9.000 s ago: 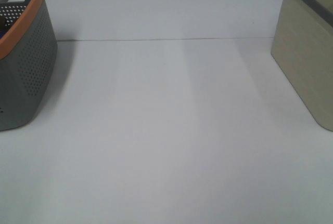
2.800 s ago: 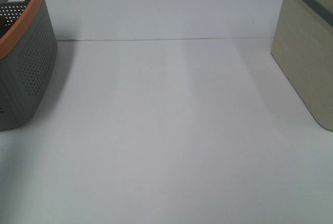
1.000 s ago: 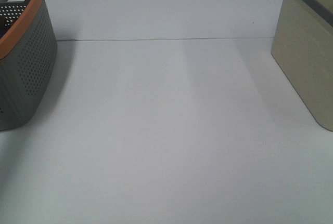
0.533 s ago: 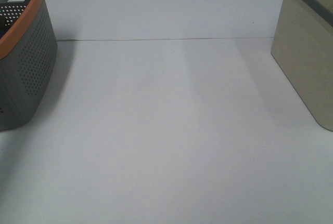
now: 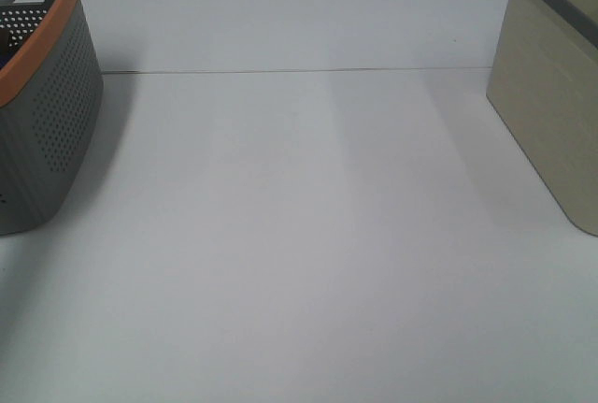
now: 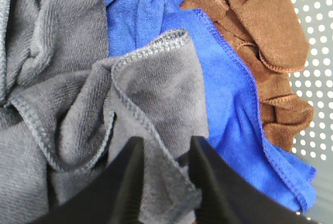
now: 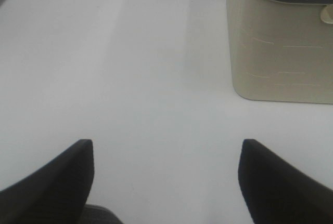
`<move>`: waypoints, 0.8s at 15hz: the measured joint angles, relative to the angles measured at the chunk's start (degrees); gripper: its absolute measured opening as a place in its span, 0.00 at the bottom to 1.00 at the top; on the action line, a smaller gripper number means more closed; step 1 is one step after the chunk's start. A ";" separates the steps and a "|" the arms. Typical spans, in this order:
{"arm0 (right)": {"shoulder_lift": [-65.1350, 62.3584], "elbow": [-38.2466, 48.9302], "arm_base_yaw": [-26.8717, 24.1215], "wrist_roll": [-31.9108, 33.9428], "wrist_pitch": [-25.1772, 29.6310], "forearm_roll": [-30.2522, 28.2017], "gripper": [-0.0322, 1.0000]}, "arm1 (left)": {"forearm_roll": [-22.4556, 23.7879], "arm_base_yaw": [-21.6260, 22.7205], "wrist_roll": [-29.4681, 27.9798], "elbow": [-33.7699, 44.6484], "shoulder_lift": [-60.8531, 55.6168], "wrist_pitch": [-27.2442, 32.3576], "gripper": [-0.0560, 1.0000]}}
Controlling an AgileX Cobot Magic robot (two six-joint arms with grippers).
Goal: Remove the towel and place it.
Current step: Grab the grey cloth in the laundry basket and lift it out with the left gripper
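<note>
In the left wrist view the charcoal-grey towel (image 6: pixel 67 109) lies crumpled inside the perforated grey basket (image 6: pixel 317 78), on top of a blue cloth (image 6: pixel 229 104) and next to a brown cloth (image 6: pixel 260 42). My left gripper (image 6: pixel 166 182) is down in the basket. Its two dark fingers (image 6: pixel 130 187) stand close together with a fold of the grey towel pinched between them. My right gripper (image 7: pixel 166 182) is open and empty over the bare white table. Neither gripper shows in the exterior high view.
The grey basket with an orange rim (image 5: pixel 47 113) stands at the table's left edge. A beige basket with a dark rim (image 5: pixel 551 104) stands at the right edge and also shows in the right wrist view (image 7: pixel 281 52). A seam line (image 5: pixel 299 71) crosses the white table.
</note>
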 joint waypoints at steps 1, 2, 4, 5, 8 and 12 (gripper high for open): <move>0.00 0.00 0.00 0.17 0.00 0.00 0.77 | 0.00 -0.63 0.00 0.00 0.00 0.00 0.25; 0.00 0.00 0.00 0.23 0.00 0.00 0.77 | 0.00 -1.32 0.00 0.00 0.00 0.00 0.17; 0.00 0.00 0.00 0.23 0.00 -0.06 0.77 | 0.00 -2.58 0.00 0.00 0.00 -0.40 0.05; 0.00 0.00 0.00 0.23 0.00 -0.06 0.77 | 0.00 -3.04 0.00 0.00 0.00 -1.43 0.05; 0.00 0.00 0.00 0.23 0.00 -0.06 0.77 | 3.61 -3.38 0.00 0.00 -2.64 -6.59 0.05; 0.00 0.00 0.00 0.23 0.00 -0.06 0.77 | 19.19 -3.38 2.35 0.00 -8.88 -11.86 0.05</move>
